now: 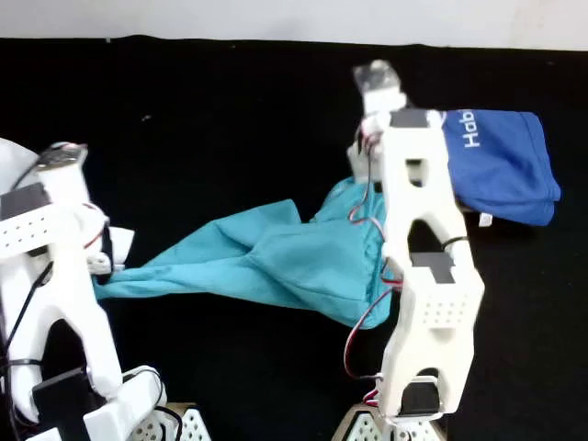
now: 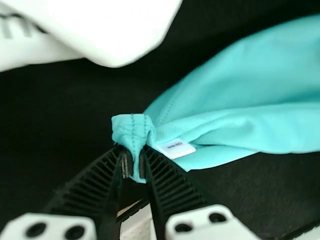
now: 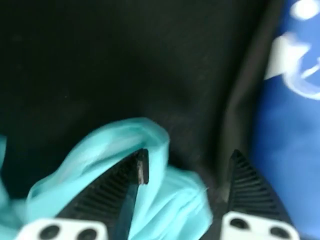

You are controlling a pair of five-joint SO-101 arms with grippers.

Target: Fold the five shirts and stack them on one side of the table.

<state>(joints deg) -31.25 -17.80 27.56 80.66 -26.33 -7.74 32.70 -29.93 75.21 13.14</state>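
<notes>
Teal shirt (image 1: 276,262) lies stretched across the middle of the bench (image 1: 230,119); a folded blue shirt (image 1: 501,170) sits near the far right corner.
The left wrist view shows the left fingers (image 2: 160,185) clenched on a bunched teal hem, beside a white label (image 2: 176,148). The right wrist view shows the right fingers (image 3: 115,185) spread, one over teal cloth, the other just beside the blue shirt. From above, the right arm covers the teal shirt's far end.

The teal shirt (image 2: 240,100) pinched in the left gripper (image 2: 133,165) is soft, thin cloth with a fine knit and a stitched edge. Both that gripper and the right gripper (image 3: 189,162) have black plastic fingers (image 3: 112,187) with ridges, set on smooth white plastic. Beside the right gripper lie a blue shirt (image 3: 285,130) of smooth cloth and the table cover (image 3: 100,60), which is black and dull, not shiny.
</notes>
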